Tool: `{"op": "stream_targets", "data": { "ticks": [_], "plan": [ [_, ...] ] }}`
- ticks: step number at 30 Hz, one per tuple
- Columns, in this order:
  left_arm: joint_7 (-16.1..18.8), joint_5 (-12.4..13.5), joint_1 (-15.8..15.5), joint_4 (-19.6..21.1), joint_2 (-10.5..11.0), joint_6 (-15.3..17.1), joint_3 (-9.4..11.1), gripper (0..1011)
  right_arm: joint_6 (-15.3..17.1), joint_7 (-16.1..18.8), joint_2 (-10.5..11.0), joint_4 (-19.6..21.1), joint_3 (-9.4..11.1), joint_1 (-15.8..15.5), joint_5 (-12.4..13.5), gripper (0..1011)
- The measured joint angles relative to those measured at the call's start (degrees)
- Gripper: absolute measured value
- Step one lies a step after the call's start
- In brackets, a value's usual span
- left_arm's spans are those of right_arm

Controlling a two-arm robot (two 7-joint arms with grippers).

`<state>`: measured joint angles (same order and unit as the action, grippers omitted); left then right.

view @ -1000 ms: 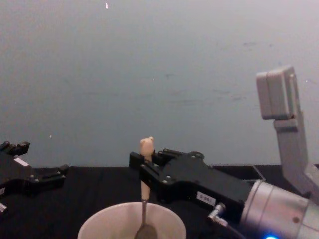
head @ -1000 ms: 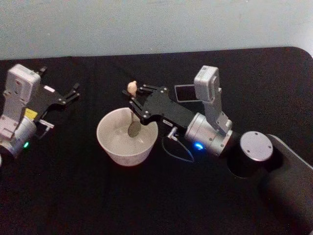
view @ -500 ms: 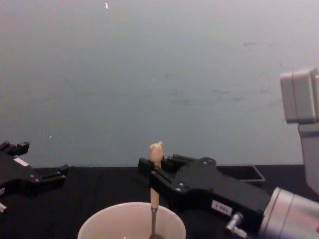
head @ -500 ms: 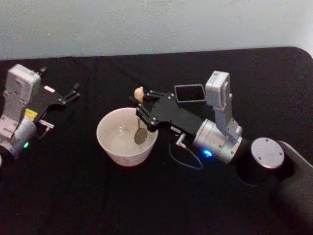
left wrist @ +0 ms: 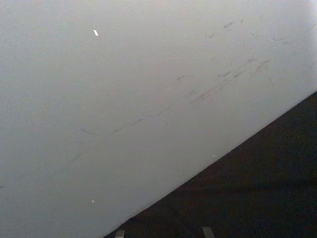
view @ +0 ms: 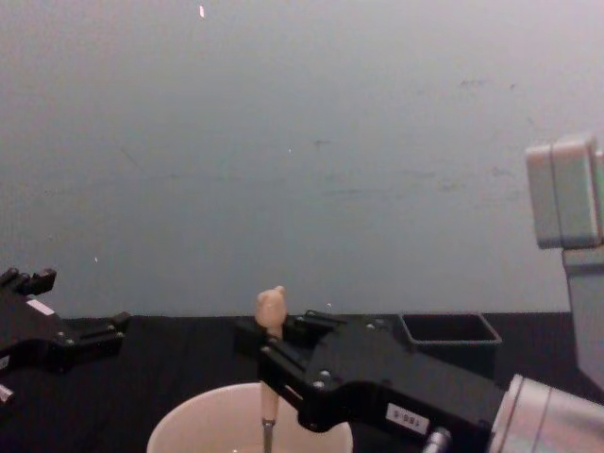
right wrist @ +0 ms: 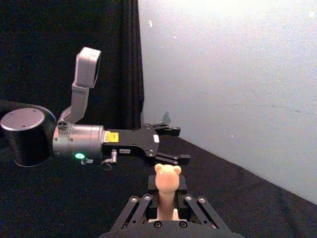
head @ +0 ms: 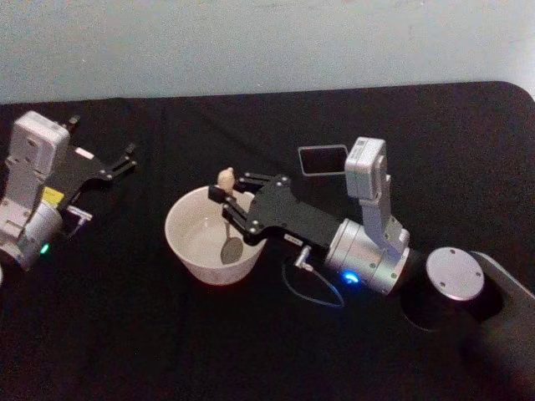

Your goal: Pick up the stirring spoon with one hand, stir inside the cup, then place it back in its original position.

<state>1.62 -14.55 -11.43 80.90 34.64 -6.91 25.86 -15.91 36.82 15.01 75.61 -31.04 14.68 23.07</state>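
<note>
The cream-white cup (head: pixel 177 219) stands at mid-table, and its rim (view: pixel 185 423) shows low in the chest view. My right gripper (head: pixel 226 200) is shut on the stirring spoon (head: pixel 227 227) just under its bear-head top (view: pixel 271 303). The spoon hangs upright, with its metal bowl down inside the cup. The right wrist view has the bear head (right wrist: pixel 167 177) between the jaws. Behind the right arm sits the dark square holder box (head: pixel 323 159), also visible as the box (view: pixel 451 332). At the far left my left gripper (head: pixel 129 157) is held open above the table, apart from the cup.
A black cloth covers the table (head: pixel 251 351), with a pale wall behind. The right arm's silver wrist (head: pixel 368 255) and a thin cable loop (head: pixel 305 288) lie just right of the cup. The left gripper (right wrist: pixel 171 144) shows open across the table.
The right gripper has swung the spoon from the cup's far right side toward its near middle. The arm has shifted off the holder box, which shows in full. The left arm is unmoved.
</note>
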Motion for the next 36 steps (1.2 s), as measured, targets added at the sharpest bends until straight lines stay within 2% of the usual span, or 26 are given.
{"op": "stream_targets", "data": {
  "ticks": [11, 21, 29, 36],
  "plan": [
    [0.00, 0.00, 0.00, 0.00, 0.00, 0.00, 0.00, 1001, -0.21, 0.37, -1.40, -1.37, -1.39, 1.53, -0.05, 214],
    [0.00, 0.00, 0.00, 0.00, 0.00, 0.00, 0.00, 1001, -1.48, -0.29, -3.67, -4.94, -2.01, 3.84, -1.03, 215],
    [0.00, 0.00, 0.00, 0.00, 0.00, 0.00, 0.00, 1001, -2.21, -1.64, -4.79, -7.54, -0.98, 5.42, -1.71, 215],
    [0.00, 0.00, 0.00, 0.00, 0.00, 0.00, 0.00, 1001, -2.37, -2.38, -4.73, -8.10, 0.17, 5.60, -1.95, 214]
  ]
}}
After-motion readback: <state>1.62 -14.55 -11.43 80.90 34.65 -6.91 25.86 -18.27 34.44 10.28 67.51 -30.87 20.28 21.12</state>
